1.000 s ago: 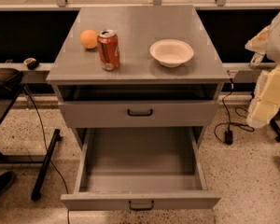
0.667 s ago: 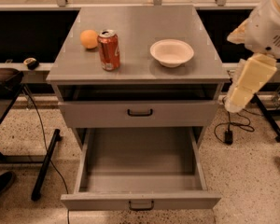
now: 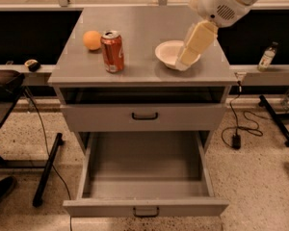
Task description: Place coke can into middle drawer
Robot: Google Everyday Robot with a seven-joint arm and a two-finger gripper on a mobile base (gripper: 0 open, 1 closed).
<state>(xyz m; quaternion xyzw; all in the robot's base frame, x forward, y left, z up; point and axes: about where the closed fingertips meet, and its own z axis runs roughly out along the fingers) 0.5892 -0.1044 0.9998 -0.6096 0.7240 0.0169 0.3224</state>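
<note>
1. Picking out the coke can (image 3: pixel 112 52) straight away: upright on the cabinet top (image 3: pixel 144 23), left side, close to the front edge, silver lid up.
2. Just behind it and to the left, spotting an orange (image 3: pixel 92 40), very near the can; touching or not, hard to say.
3. Over on the right half of the top, finding a white bowl (image 3: pixel 164 52), well apart from the can.
4. Following the white arm (image 3: pixel 226 1) down from the upper right corner to the cream-coloured gripper (image 3: pixel 183 61), slanted down and leftward, tip over the right part of the bowl.
5. Open or closed? No way of telling from this angle.
6. Noting a clear gap between gripper and can, with the bowl's left rim lying between them.
7. Moving down the cabinet front: a dark open slot (image 3: pixel 144 95) right under the top, then a closed drawer front (image 3: pixel 101 118) with a black handle (image 3: pixel 145 115).
8. Below that, catching the middle drawer (image 3: pixel 144 170) pulled well out toward the camera, flat grey bottom in full view, small dark pull (image 3: pixel 146 211) on its front wall.
9. Placing the can, then: up on top, not in that drawer.
10. Around the cabinet, glimpsing a small bottle (image 3: pixel 267 57) on the ledge (image 3: pixel 260 75) at right, a black cable (image 3: pixel 236 134) trailing over the speckled floor (image 3: pixel 260 186), and a black stand leg (image 3: pixel 47 170) at left.
</note>
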